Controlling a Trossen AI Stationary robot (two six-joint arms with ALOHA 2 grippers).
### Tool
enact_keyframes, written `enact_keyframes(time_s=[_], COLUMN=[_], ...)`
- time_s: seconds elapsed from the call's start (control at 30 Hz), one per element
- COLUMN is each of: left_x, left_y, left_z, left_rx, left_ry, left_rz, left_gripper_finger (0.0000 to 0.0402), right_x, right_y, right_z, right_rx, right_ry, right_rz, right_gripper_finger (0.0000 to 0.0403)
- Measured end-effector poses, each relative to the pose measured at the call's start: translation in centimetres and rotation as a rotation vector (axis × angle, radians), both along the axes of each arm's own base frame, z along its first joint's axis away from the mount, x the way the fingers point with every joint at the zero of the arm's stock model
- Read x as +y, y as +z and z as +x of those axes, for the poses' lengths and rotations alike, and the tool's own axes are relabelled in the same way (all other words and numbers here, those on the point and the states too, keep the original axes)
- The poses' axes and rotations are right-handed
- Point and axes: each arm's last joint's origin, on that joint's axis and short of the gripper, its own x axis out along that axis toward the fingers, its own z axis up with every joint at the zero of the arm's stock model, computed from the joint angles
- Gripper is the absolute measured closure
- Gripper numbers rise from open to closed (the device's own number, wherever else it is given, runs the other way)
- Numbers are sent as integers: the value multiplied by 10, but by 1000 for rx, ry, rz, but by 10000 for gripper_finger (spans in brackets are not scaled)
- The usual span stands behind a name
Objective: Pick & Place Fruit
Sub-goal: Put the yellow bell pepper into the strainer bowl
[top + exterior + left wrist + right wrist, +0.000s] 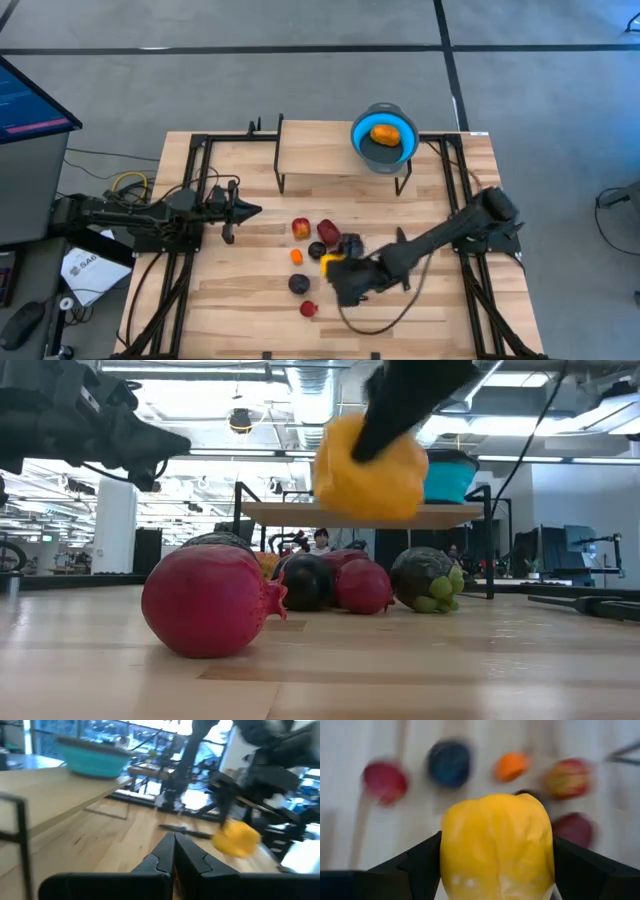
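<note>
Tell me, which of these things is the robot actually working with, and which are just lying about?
In the job:
- yellow fruit, held off the table by the right gripper
- loose fruits on the table
- blue bowl on the small shelf, an orange fruit inside

Lying about:
- left gripper, shut and waiting at the table's left
- monitor beside the table

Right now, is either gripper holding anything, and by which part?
The right gripper holds the yellow fruit by its two opposite sides, lifted clear of the table. The left gripper is shut on nothing, off to the left.
</note>
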Motion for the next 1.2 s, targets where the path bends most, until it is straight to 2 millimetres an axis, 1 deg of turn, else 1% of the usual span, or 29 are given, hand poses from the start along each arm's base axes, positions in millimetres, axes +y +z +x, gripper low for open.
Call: enact_keyframes(time_s=[0.1, 0.17, 0.27, 0.33, 0.4, 0.5, 0.6, 0.7, 0.8, 0.9, 1.0, 1.1, 1.2], left_x=[-4, -6, -10, -12, -13, -13, -13, -13, -13, -13, -13, -13, -13], left_y=[4, 7, 11, 13, 13, 12, 9, 7, 5, 4, 3, 3, 3], left_z=[0, 0, 0, 0, 0, 2, 4, 6, 8, 9, 10, 10, 10], left_rx=[-40, -71, -120, -136, -143, -130, -107, -88, -74, -64, -57, -57, -58], left_ry=[-38, -60, -86, -98, -105, -105, -97, -89, -90, -90, -90, -90, -90], left_rz=[3, 12, 36, 45, 45, 44, 43, 43, 41, 39, 39, 39, 39], left_gripper_finger=[400, 400, 400, 400, 400, 400, 400, 400, 400, 400, 400, 400, 400], right_x=[3, 4, 4, 0, -9, -28, -53, -81, -114, -149, -180, -205, -225], right_y=[3, 1, -1, 1, 10, 32, 60, 83, 100, 106, 108, 108, 103], right_z=[-31, -52, -76, -86, -93, -95, -97, -102, -106, -107, -107, -109, -105], right_rx=[-207, -366, -628, -778, -865, -876, -891, -869, -851, -855, -859, -863, -854], right_ry=[-146, -237, -376, -495, -597, -659, -728, -737, -708, -680, -716, -767, -781], right_rz=[-21, -29, -71, -128, -187, -241, -246, -259, -238, -174, -166, -162, -124], right_gripper_finger=[100, 100, 100, 100, 99, 91, 84, 83, 85, 85, 85, 85, 85])
